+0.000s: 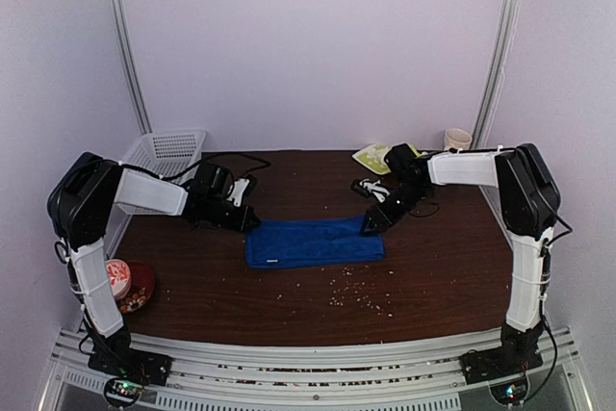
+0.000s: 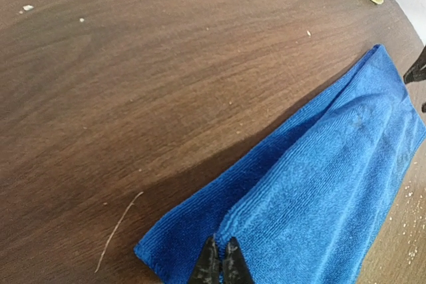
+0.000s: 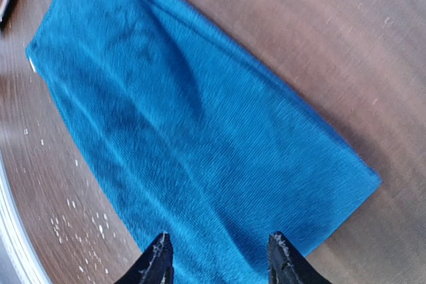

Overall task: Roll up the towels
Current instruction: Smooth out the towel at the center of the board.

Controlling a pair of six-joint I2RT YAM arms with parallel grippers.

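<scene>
The dark brown wood-grain tabletop (image 1: 443, 267) carries everything here. The biggest thing on it is the royal-blue terry towel (image 1: 313, 242), lying flat as a long folded band across the middle, its layers showing along the far edge in my left wrist view. Every place below is given from that blue towel.

Far behind its left end, against the back wall, sits a white slotted plastic basket (image 1: 166, 153). Behind its right end, well apart from it, lies the smaller yellow-green towel with a pale white pattern (image 1: 375, 156), loosely crumpled. Off its left end and nearer to my bases is a red round bowl (image 1: 141, 288). Further back than the yellow-green towel and to the right of it stands a small white cup (image 1: 457, 139).

My left fingers (image 2: 214, 267) are clenched tight together right at the blue towel's left end, tips down on the cloth; I cannot tell whether any fabric is pinched between them. My right fingers (image 1: 373, 222) are spread apart, released, straddling the blue towel's right end with nothing between them but the cloth below.

Pale crumbs (image 1: 356, 297) are scattered just in front of the blue towel.
</scene>
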